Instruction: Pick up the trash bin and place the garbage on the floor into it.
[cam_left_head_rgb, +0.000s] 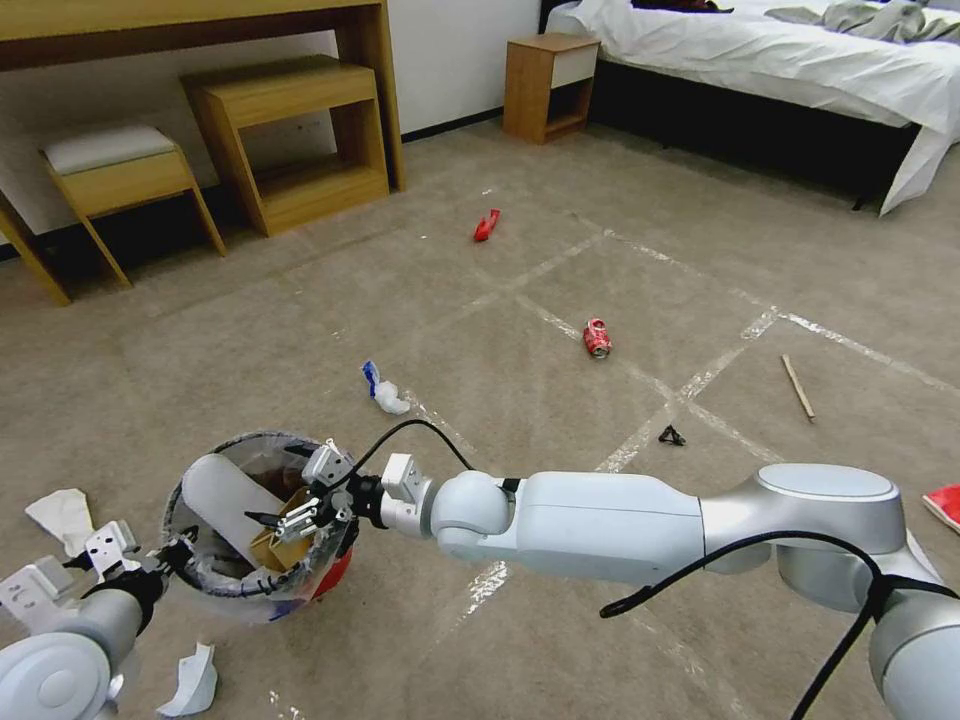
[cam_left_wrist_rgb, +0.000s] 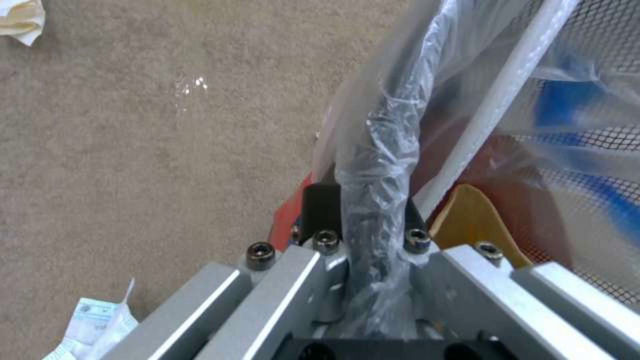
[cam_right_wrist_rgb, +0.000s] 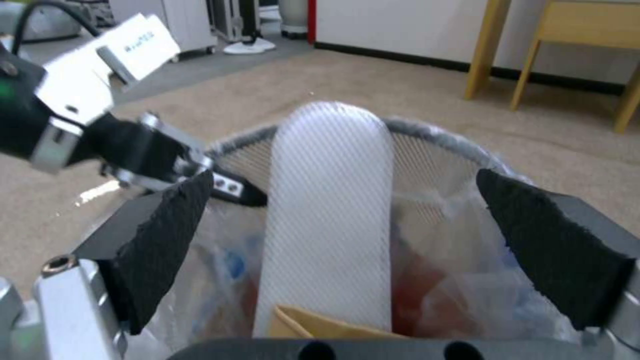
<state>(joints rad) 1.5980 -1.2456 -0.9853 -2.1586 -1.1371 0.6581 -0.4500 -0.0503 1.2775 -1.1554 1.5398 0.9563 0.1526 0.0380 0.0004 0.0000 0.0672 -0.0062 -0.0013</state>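
Observation:
The red trash bin (cam_left_head_rgb: 252, 441) with its clear bag liner hangs just above the floor (cam_left_head_rgb: 560, 420) at the lower left. My left gripper (cam_left_head_rgb: 178, 556) is shut on its dark rim (cam_left_wrist_rgb: 387, 125), one finger inside and one outside. A white slipper sole (cam_left_head_rgb: 225, 490) and a brown cardboard box (cam_left_head_rgb: 275, 545) lie inside the bin. My right gripper (cam_left_head_rgb: 300, 520) hovers open over the bin's mouth, its pads (cam_right_wrist_rgb: 167, 235) spread either side of the sole (cam_right_wrist_rgb: 330, 200) without touching it. Garbage on the carpet: a white-and-blue wad (cam_left_head_rgb: 385, 392), a red can (cam_left_head_rgb: 597, 338), a red wrapper (cam_left_head_rgb: 487, 225), a thin stick (cam_left_head_rgb: 798, 387).
White scraps lie by the bin (cam_left_head_rgb: 62, 515) (cam_left_head_rgb: 192, 685). A red piece (cam_left_head_rgb: 945, 505) sits at the right edge, a small black bit (cam_left_head_rgb: 671, 435) near the tape. A wooden desk (cam_left_head_rgb: 290, 140), stool (cam_left_head_rgb: 120, 175), nightstand (cam_left_head_rgb: 548, 85) and bed (cam_left_head_rgb: 780, 70) line the far side.

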